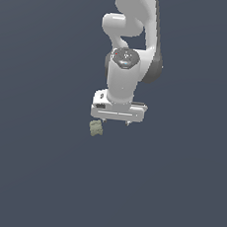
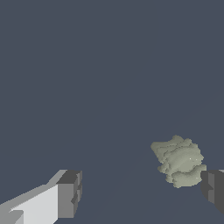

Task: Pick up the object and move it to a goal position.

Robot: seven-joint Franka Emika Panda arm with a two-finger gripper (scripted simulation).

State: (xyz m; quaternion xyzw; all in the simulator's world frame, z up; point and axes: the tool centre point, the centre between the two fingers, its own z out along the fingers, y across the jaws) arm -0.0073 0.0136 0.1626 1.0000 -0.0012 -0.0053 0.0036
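The object (image 1: 95,128) is a small olive-green lumpy block with ridges, lying on the dark grey surface. My white gripper (image 1: 115,121) hangs above it, its fingers pointing down, set toward the exterior view's right of the block. In the wrist view the object (image 2: 179,160) lies close beside one dark fingertip (image 2: 213,187), not centred between the two. The other fingertip (image 2: 69,194) is far off across a wide gap. The gripper (image 2: 141,190) is open and empty.
The plain dark grey surface (image 1: 39,177) fills both views. The white arm (image 1: 131,33) rises behind the gripper toward the top of the exterior view. No other objects show.
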